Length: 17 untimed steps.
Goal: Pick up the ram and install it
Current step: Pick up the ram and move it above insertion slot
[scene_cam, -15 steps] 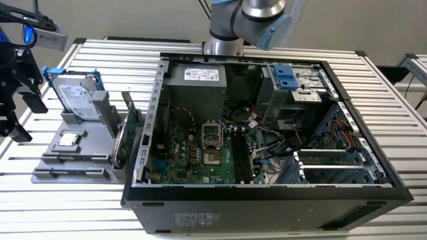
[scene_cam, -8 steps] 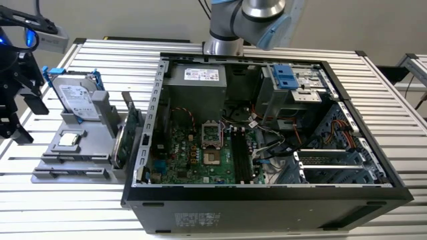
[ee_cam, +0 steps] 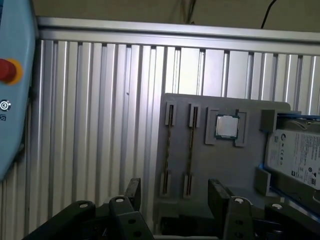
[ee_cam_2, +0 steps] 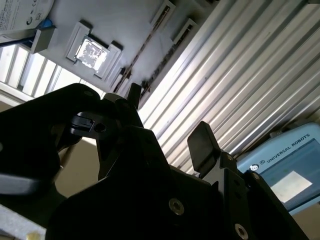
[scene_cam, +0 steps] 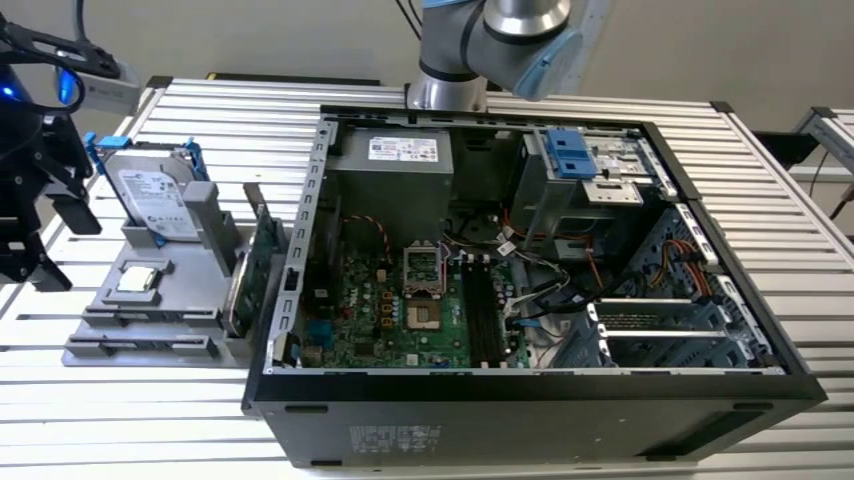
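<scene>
In the first wrist view the ram is a thin dark strip standing on edge in a long slot of the grey holder, with a second strip like it in the slot beside it. My black gripper hangs just off one end of the holder. It is open, with nothing between its fingers. In the exterior view the gripper is at the far left, just off the holder. In the second wrist view the gripper is open over the ribbed table.
The holder also carries a silver hard drive in a blue frame, a processor chip and a green expansion card. The open computer case lies to the exterior view's right, its motherboard slots exposed. A blue pendant lies nearby.
</scene>
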### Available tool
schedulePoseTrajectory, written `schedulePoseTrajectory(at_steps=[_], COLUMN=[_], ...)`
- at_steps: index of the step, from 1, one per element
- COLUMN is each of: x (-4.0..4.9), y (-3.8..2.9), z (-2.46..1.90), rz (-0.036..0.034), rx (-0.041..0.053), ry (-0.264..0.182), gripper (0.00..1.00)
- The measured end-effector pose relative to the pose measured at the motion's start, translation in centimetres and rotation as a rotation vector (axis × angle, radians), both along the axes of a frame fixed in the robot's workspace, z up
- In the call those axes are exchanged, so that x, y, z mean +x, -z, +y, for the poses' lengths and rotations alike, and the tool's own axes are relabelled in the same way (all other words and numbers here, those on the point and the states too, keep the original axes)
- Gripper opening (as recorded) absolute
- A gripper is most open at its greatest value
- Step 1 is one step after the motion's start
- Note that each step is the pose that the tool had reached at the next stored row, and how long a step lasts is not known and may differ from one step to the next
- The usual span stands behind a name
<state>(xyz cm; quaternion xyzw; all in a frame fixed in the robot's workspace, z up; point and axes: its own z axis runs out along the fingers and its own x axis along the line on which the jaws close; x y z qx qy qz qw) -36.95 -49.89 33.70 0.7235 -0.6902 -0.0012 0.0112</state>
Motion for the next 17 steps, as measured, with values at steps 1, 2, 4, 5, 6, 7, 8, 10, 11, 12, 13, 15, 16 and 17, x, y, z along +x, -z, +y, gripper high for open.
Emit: schedulePoseTrajectory(at_steps=[1,2,4,5,6,7,8,10,11,12,13,15,16,17], x=[0.00,0.00,0.00,0.00,0.00,0.00,0.00,0.00,0.00,0.00,0.00,0.00,0.00,0.00], y=[0.09,0.18,0.34,0.42,0.51,0.58,0.65,0.81,0.88,0.96,1.03,1.21,1.30,1.40], z=[0.00,0.00,0.00,0.00,0.00,0.00,0.00,0.00,0.00,0.00,0.00,0.00,0.00,0.00], rz=[0.0000,0.0000,0.0000,0.0001,0.0000,0.0000,0.0000,0.0000,0.0000,0.0000,0.0000,0.0000,0.0000,0.0000], rx=[0.0000,-0.0001,-0.0001,-0.0001,0.0000,0.0001,0.0000,0.0001,0.0001,0.0001,0.0001,0.0001,0.0001,0.0001], ry=[0.000,0.000,0.000,0.000,0.000,0.000,0.000,0.000,0.000,0.000,0.000,0.000,0.000,0.000], gripper=[1.00,1.00,1.00,1.00,1.00,1.00,1.00,1.00,1.00,1.00,1.00,1.00,1.00,1.00])
